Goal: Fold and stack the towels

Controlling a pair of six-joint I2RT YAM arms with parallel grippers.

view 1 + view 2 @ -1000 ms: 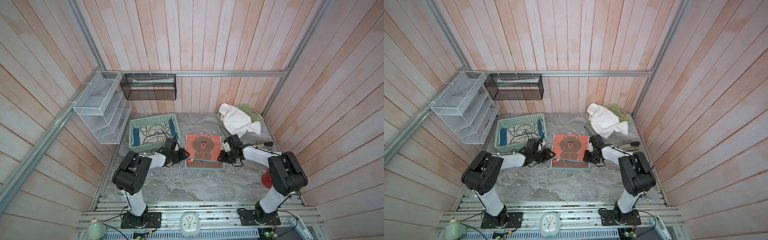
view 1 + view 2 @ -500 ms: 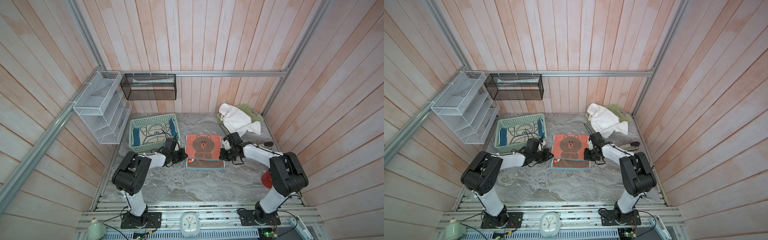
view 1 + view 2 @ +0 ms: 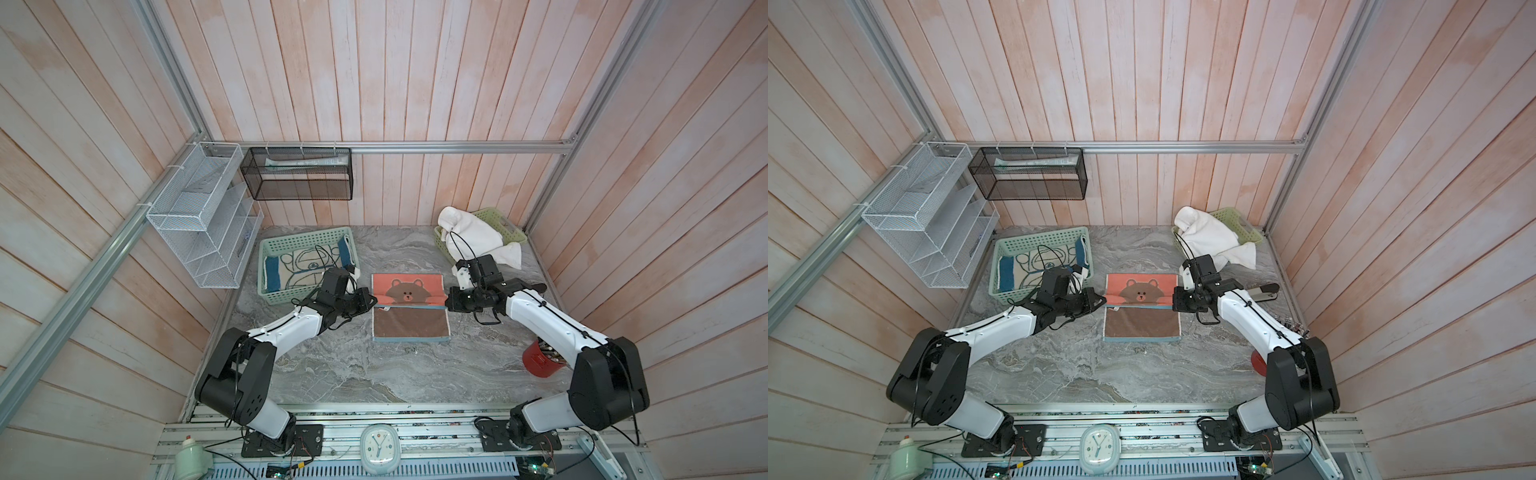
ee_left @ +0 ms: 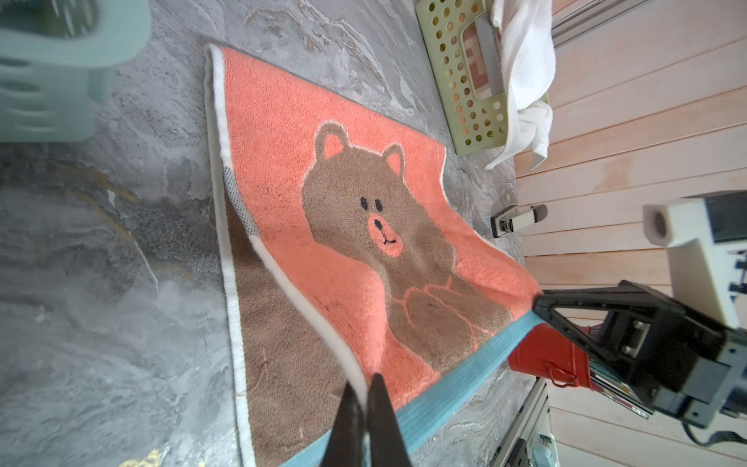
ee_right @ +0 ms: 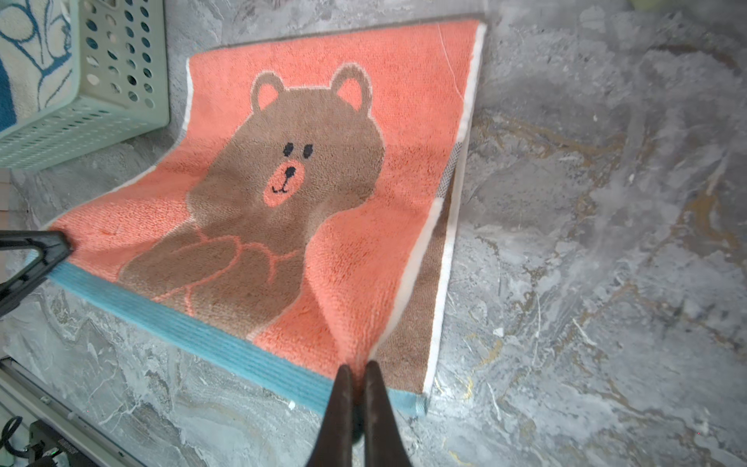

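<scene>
Both arms are stretching low and inward, left gripper [image 3: 373,301] and right gripper [image 3: 447,300] pinching the coral towel [image 3: 430,284]; only wrist views are showing cloth between jaws.

Left claw [image 4: 366,388] and right claw [image 5: 355,374] both pinched closed.

The arms [image 3: 291,328] are white links with bulky black joints. Thin black cables loop behind the black grippers [image 3: 372,302], whose fingers [image 4: 380,420] taper to wedges
</scene>
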